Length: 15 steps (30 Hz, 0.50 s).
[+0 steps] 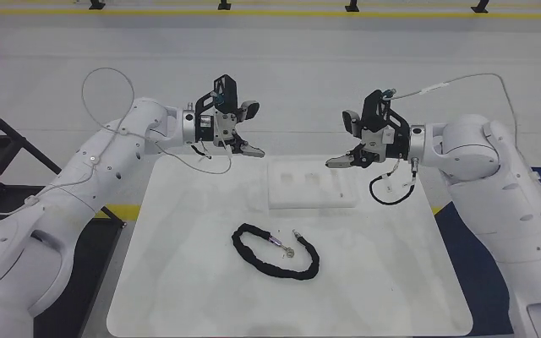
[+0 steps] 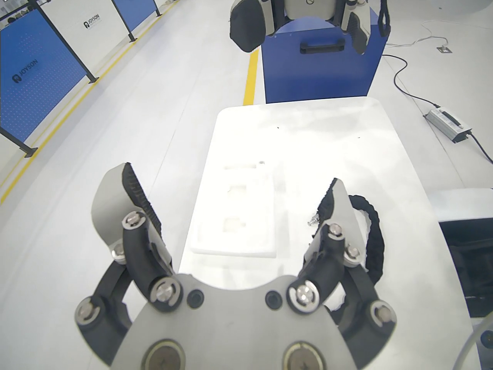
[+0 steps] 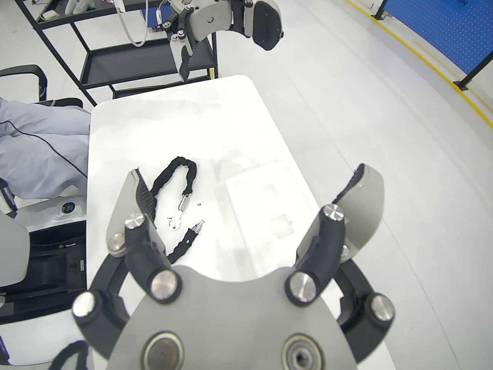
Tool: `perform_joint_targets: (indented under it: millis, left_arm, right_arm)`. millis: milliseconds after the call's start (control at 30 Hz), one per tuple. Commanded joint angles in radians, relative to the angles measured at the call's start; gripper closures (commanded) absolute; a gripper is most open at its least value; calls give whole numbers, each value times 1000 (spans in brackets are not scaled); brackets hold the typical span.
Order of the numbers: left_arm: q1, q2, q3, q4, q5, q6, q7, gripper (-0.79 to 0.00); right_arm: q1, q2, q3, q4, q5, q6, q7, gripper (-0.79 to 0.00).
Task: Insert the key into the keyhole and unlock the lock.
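A: Seeing both pincers spread wide; I've nothing held in the left gripper (image 2: 231, 179) or the right gripper (image 3: 246, 173).

B: And the lock?

A: The chain lock (image 1: 254, 258) lies curled mid-table, nearer me than the white tray (image 1: 313, 188). The key (image 3: 175, 224) rests just beside its metal ends.

A white bench (image 1: 169, 279) carries a white foam tray (image 1: 311, 188) with shallow square recesses, lying near its far edge, right of centre. Off the right end stands a blue cabinet (image 2: 321, 67) with a black handle, and off the left end a black cart (image 3: 115, 59). A yellow line (image 1: 270, 13) crosses the far floor.
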Motion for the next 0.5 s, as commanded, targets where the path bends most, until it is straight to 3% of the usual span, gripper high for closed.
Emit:
perform_joint_targets:
  millis: [0,467]
  left_arm:
    - [-11,-4,18,8,-10,0,3,-785]
    - [-21,-15,41,36,-19,0,49,-784]
  right_arm:
    - [17,-3,-7,22,3,-7,-7,-785]
    - [33,-6,-17,49,2,-20,-16,-785]
